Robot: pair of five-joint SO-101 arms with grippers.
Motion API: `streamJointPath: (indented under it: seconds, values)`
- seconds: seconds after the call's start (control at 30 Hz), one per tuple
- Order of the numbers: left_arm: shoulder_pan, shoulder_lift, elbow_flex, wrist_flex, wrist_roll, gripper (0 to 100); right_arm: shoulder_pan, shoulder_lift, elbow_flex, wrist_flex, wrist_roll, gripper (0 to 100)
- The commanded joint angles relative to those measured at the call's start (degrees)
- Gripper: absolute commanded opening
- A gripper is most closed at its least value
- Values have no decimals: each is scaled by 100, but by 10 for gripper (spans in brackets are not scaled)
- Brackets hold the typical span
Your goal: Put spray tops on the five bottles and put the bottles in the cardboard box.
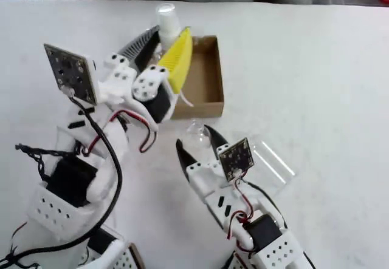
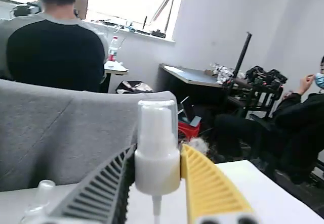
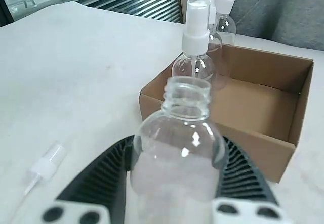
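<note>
Bottle, uncapped, upright w/ neck up, is clamped in R end effector just outside the cardboard box. Approx 3 capped bottles stand upright in one box corner. L end effector grips 1 spray top, tube hanging down, above box's far corner. 1 loose spray top lies flat on surface.

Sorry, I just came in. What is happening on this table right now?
The left gripper holds a spray top pinched between its jaws, close by the cardboard box. The right gripper grips a clear bottle whose neck is open, with no top on it, in front of the box. Capped bottles stand at the box's far corner, and a loose spray top lies on the table.
</note>
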State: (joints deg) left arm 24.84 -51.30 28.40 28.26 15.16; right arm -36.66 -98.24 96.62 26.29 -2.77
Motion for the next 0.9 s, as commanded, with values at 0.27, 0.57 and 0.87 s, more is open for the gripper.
streamJointPath:
  seconds: [0.27,0.57,0.87]
  values:
    - [418,523,-580,-44,-26,31,-57,-75,53,13,18,122]
    - [409,875,-958,299,-114,31,-31,-75,53,13,18,122]
    - [453,866,-185,299,-1284,31,-40,-75,53,13,18,122]
